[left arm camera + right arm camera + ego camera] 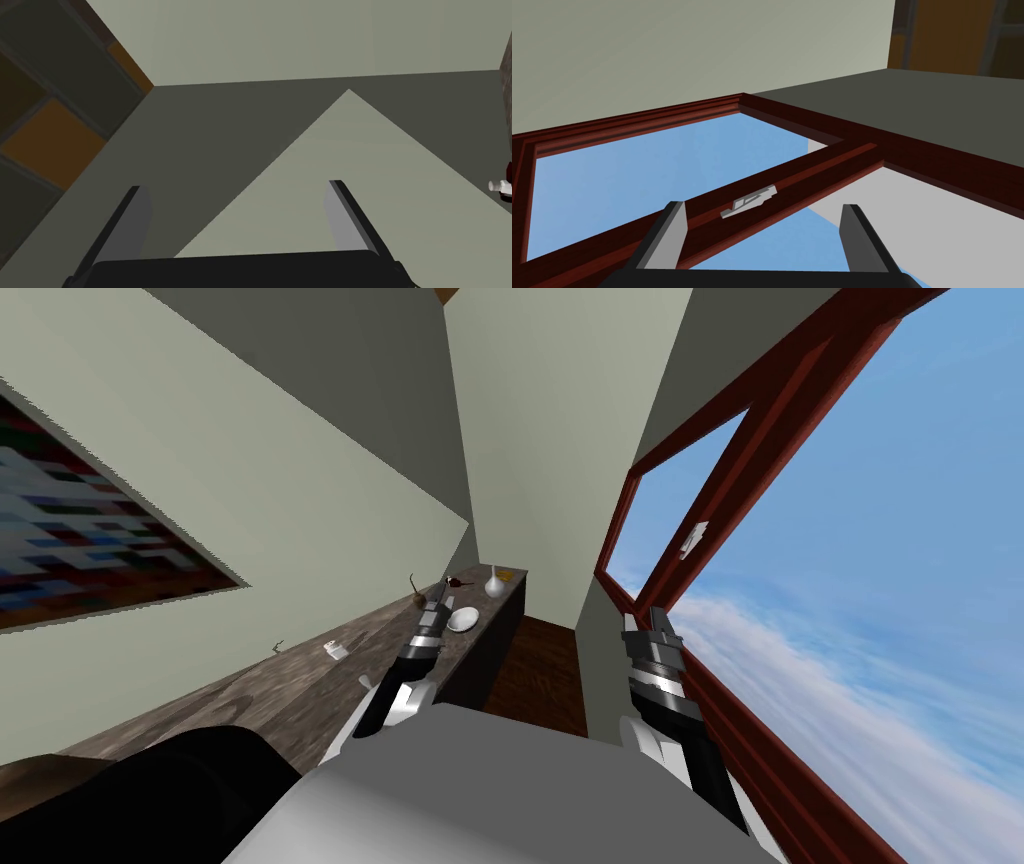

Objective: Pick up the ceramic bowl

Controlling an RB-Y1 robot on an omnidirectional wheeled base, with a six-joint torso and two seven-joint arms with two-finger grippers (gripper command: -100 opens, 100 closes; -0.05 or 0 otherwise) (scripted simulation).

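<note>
Head view: ceramic bowl [462, 619], white and shallow, sits upright on a mottled grey-brown counter [300, 678] near its front edge, toward the far end. Left gripper [443, 590] is over the counter with the bowl just beside it, at about 5 o'clock from the fingertips. Can't tell from here whether the arm touches the bowl. Left wrist view: left gripper [235, 185] has its blades spread wide with nothing between them, facing a plain grey-green wall [300, 40]. The bowl is not between the blades. A dark red and white item [502, 187], cut by the frame edge, is well apart from the fingers. Also on the counter in the head view: a white vase [494, 584] at 1 o'clock of the bowl, a dark red object [456, 582] at 12 o'clock of the bowl and close to the left fingertips, a small brown thing [416, 591] at 10 o'clock, and a small white item [337, 651] at 8 o'clock, well apart. Right gripper [645, 613] hangs at 3 o'clock of the bowl, well apart, off the counter and next to a red-brown window frame [700, 488]. Right wrist view: right gripper [762, 204] blades also apart, holding nothing.
</note>
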